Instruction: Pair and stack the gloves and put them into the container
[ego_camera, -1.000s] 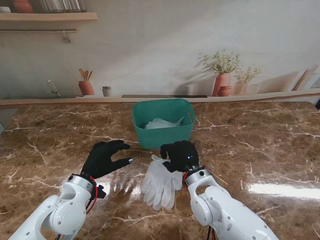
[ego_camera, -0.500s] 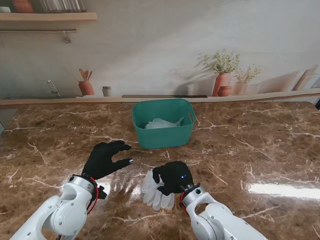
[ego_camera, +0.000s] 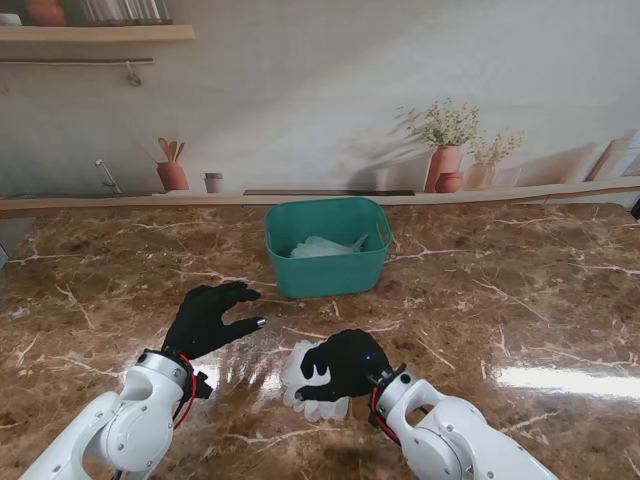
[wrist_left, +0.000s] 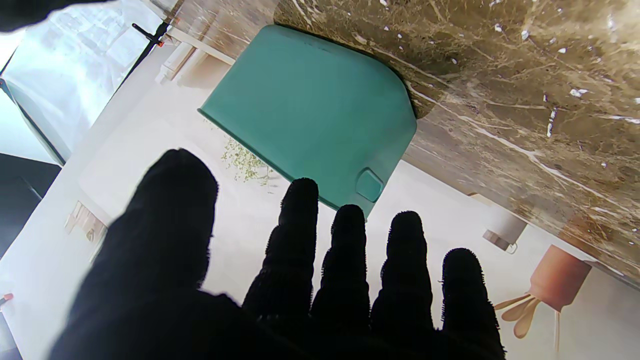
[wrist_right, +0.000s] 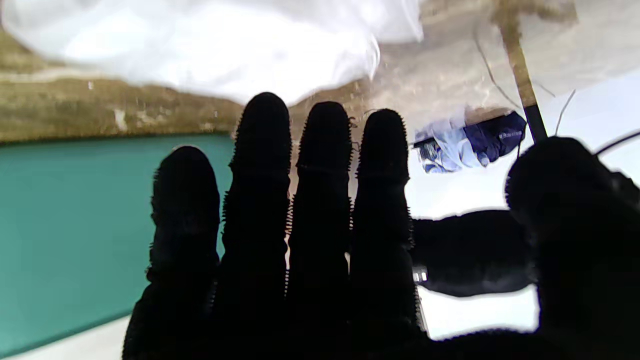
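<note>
While the right hand (ego_camera: 343, 366) lies across the white gloves (ego_camera: 303, 385) near the table's (ego_camera: 520, 300) front edge, the stand view shows its fingers curled over the pile, thumb side toward me. Looks like a gathering grip so the stacked pair can go up in one piece, though a closed hold on the fabric isn't confirmed here. White glove fingers poke out on the left and near side of the hand. Green container (ego_camera: 327, 246) sits farther from me, well apart from the pile, with pale glove material already inside. Left hand (ego_camera: 208, 316) hovers left of the pile, fingers spread, holding nothing, likely kept out of the way.

Left wrist view: fingers (wrist_left: 346, 260) spread and empty, confirmed. Container wall (wrist_left: 310, 110) and its small tab show ahead of them; the gloves on the table don't appear here at all.

Right wrist view: four fingers (wrist_right: 260, 200) straight and pressed together, thumb apart, white fabric (wrist_right: 200, 45) beyond the fingertips against the table, green wall (wrist_right: 75, 225) to one side. That contradicts the curled look from the stand, so I cannot tell whether this hand actually grips the gloves or only rests on them.
</note>
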